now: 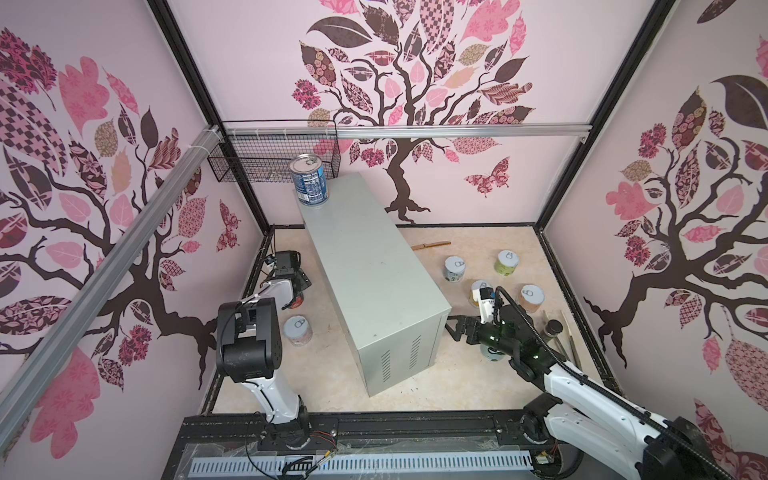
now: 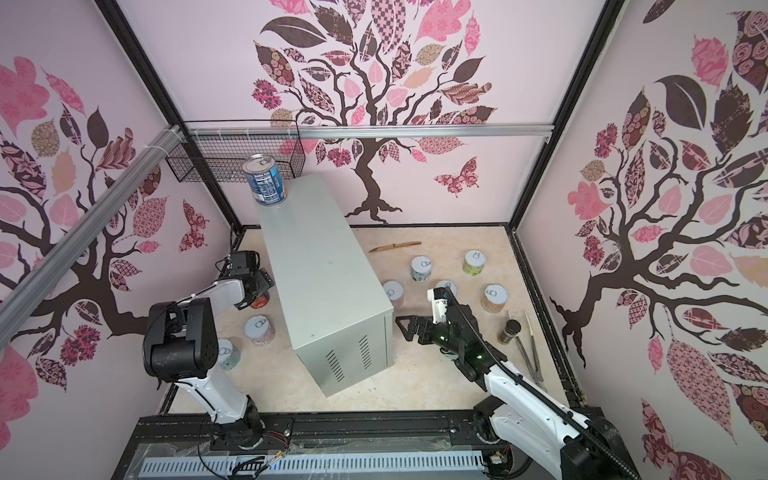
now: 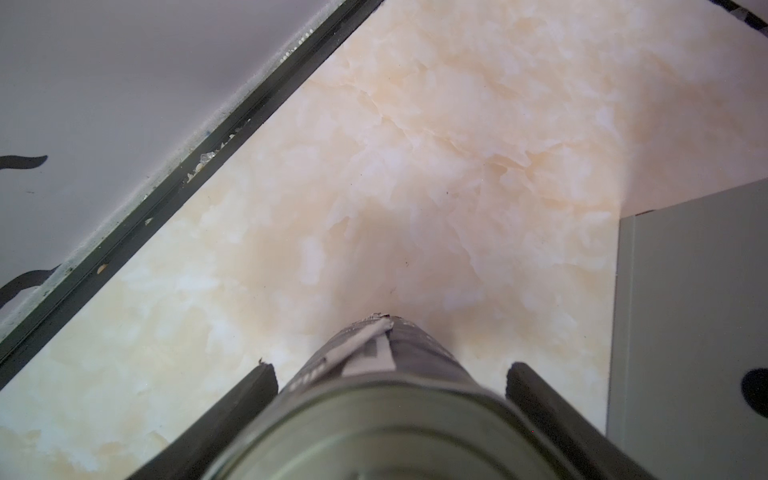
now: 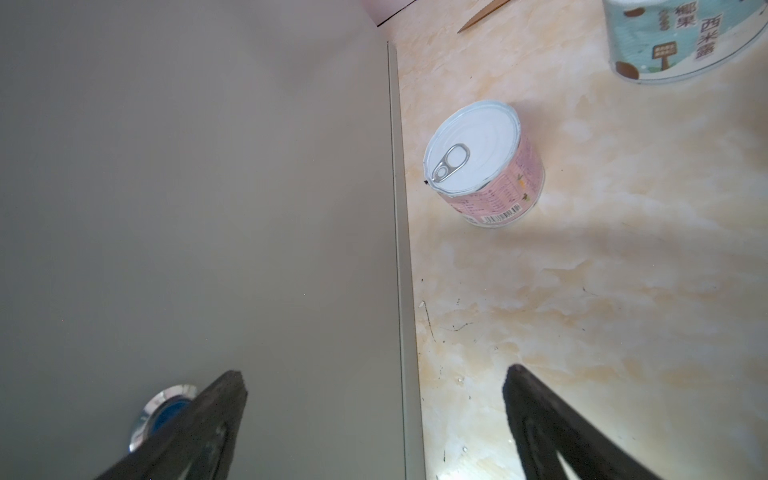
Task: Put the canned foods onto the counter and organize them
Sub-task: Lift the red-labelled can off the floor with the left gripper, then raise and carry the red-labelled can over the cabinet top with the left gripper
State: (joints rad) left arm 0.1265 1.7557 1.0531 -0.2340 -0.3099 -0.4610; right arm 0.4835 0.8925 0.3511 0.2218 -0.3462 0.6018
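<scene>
Barely getting started here, I reckon. Nearest, the right gripper (image 1: 451, 329) is hanging spread wide and empty by the vented end of the counter (image 1: 365, 257). Further in, the left gripper (image 3: 390, 370) is straddling the dark tall can (image 3: 374, 419) on the floor (image 1: 415, 374), jaws apart, not pinching yet. At the far end, one blue tall can (image 1: 309, 179) is sitting on top. Count: two tall, eight short cans (image 1: 297, 330), nine waiting on the floor.

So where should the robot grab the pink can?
Around its curved sides, from above. The pink can stands upright, lid up, short and round. The counter is close on one side, so probably pinch along the counter, not across toward it.
</scene>
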